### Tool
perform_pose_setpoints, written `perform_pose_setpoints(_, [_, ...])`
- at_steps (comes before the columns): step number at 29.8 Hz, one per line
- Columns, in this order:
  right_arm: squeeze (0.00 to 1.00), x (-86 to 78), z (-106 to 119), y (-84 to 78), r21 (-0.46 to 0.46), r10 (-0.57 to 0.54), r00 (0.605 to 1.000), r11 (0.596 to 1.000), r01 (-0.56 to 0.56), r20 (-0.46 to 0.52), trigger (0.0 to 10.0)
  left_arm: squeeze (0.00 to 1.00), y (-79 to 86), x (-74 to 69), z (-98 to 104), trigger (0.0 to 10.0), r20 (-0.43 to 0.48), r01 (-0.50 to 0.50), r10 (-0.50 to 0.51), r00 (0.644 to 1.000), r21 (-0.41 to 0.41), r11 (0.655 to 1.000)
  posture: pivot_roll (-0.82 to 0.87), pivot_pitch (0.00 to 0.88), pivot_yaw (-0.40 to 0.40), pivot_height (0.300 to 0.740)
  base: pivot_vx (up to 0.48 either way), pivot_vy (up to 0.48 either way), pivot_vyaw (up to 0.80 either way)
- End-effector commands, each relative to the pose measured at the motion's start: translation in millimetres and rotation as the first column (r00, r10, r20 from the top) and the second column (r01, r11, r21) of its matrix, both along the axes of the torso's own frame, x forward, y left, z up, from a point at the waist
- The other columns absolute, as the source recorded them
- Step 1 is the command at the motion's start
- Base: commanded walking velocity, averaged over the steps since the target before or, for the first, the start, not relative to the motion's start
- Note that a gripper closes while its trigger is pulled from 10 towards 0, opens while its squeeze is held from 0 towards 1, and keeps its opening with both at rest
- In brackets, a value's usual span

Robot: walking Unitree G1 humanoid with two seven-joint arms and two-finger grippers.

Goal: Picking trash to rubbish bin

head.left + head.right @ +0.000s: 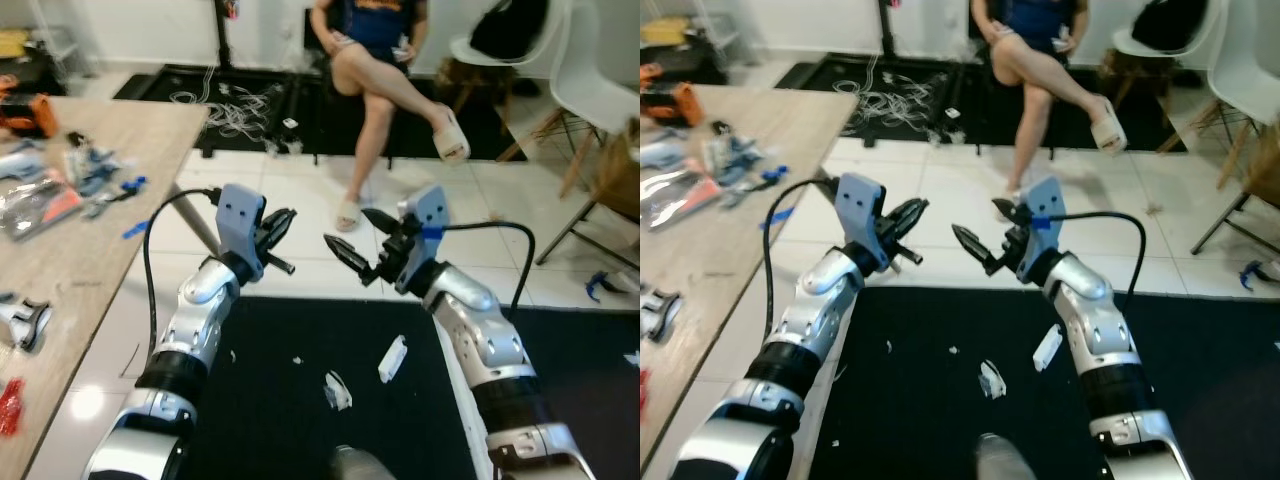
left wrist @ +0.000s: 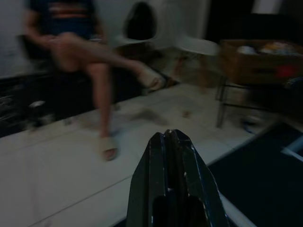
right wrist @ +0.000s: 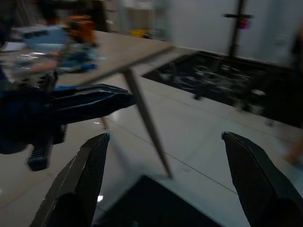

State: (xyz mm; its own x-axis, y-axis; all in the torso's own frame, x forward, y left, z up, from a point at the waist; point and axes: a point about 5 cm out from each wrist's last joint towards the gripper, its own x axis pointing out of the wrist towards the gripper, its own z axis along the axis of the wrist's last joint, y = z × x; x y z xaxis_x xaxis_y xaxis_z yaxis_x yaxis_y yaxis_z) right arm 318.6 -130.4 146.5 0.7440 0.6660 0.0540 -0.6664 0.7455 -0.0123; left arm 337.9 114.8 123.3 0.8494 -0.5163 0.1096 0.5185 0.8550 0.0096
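Both arms are raised above a black mat (image 1: 280,400). The left tool (image 1: 278,232) has its long black fingers pressed together, holding nothing; the right tool (image 1: 362,243) is spread wide and empty. On the mat, below the right tool, lie a small white oblong scrap (image 1: 392,358) and a crumpled white piece (image 1: 338,391). A cluttered wooden desk (image 1: 70,250) flanks the mat; a seated person (image 1: 385,70) faces it.
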Motion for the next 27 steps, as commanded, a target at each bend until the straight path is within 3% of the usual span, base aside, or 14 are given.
perform_pose_setpoints(1, [0.00, 0.7, 0.7, -2.5, -0.003, -0.004, 1.000, 1.000, 0.004, -0.001, 10.0, 0.00, -2.3, 0.1, 0.6, 10.0, 0.002, 0.010, -0.010, 1.000, 0.003, 1.000, -0.09, 0.000, 0.033, 0.740, 0.000, 0.000, -0.80])
perform_pose_setpoints(27, [0.00, 1.1, -0.5, -2.7, -0.002, -0.004, 1.000, 1.000, 0.004, -0.005, 10.0, 0.00, -2.9, 0.1, -0.3, 10.0, -0.001, 0.016, -0.016, 1.000, 0.006, 1.000, -0.09, 0.000, 0.033, 0.740, 0.000, 0.000, -0.80])
